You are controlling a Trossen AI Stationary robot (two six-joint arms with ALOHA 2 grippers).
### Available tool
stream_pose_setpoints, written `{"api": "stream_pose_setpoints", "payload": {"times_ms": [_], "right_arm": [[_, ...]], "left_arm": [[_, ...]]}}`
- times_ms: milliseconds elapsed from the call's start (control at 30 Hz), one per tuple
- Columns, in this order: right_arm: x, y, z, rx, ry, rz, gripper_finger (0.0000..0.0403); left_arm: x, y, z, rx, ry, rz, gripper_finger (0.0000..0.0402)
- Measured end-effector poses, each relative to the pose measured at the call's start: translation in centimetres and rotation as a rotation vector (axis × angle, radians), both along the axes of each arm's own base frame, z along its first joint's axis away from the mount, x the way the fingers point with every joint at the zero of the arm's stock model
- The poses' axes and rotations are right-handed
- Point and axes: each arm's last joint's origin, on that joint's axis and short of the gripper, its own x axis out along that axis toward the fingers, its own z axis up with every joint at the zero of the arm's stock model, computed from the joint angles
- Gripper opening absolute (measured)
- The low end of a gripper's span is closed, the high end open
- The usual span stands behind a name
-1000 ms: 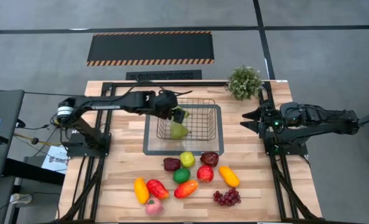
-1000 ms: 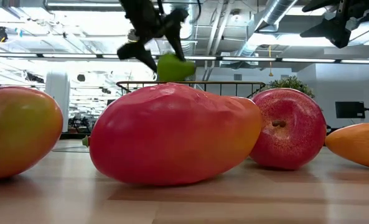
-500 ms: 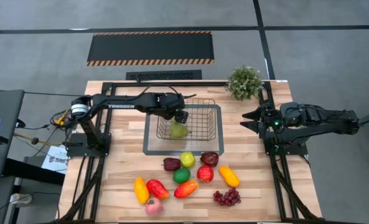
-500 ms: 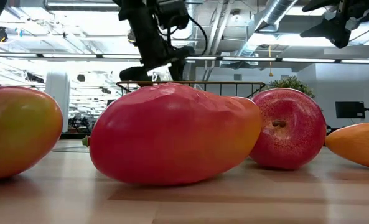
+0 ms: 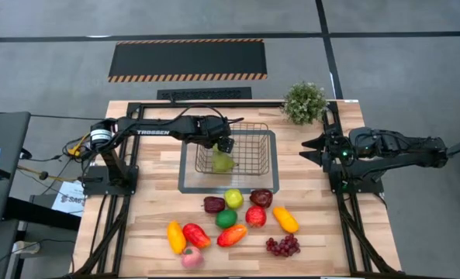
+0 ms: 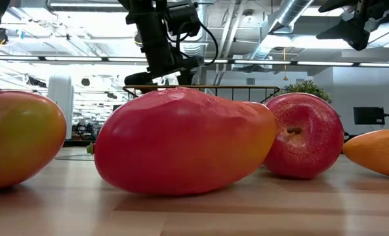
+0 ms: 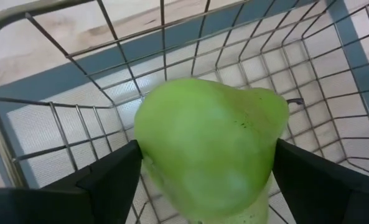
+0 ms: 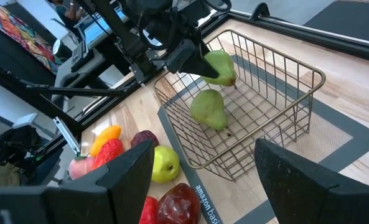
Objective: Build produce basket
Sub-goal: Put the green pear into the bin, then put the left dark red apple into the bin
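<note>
The wire basket (image 5: 249, 130) is seen standing on a grey tray (image 5: 188, 184) at the back of the surface (image 5: 152, 217). One green pear (image 5: 223, 163) is found lying on the basket floor, towards the left side. A second pear (image 8: 220, 66), also green, is held up at rim height over the basket's left wall, just above the first.

The left gripper (image 5: 225, 144) is reached in over that wall. Its jaws are spread wide and pressed against both sides of the second pear, which fills the gap between them in the left wrist view.

The right gripper (image 5: 306, 149) is parked at the right edge of the surface, well apart from the basket. Its jaws are spread and nothing is gripped.

The other produce (image 5: 231, 219) is left lying on the surface in front of the tray, with the grapes (image 5: 283, 246) nearest the front right.
</note>
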Motion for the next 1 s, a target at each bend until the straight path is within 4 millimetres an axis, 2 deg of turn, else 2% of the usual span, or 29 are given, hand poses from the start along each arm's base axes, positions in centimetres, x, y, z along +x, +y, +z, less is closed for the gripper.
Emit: {"api": "stream_pose_setpoints", "payload": {"times_ms": [167,533,667,767,900,1000], "right_arm": [[0.0,0.0,0.0,0.000,0.000,0.000,0.0300],[0.0,0.0,0.0,0.000,0.000,0.000,0.0300],[0.0,0.0,0.0,0.000,0.000,0.000,0.0300],[0.0,0.0,0.0,0.000,0.001,0.000,0.0300],[0.0,0.0,0.0,0.000,0.001,0.000,0.0300],[0.0,0.0,0.0,0.000,0.001,0.000,0.0300]], "left_arm": [[0.0,0.0,0.0,0.008,0.002,0.003,0.0347],[-0.1,-0.1,0.4,-0.021,-0.008,-0.020,0.0350],[0.4,-1.0,2.8,-0.059,-0.015,-0.156,0.0350],[0.7,-2.5,5.9,-0.045,-0.004,-0.290,0.0350],[0.1,-6.0,10.1,0.005,0.066,-0.529,0.0350],[-0.9,-9.4,11.5,0.015,0.140,-0.710,0.0350]]}}
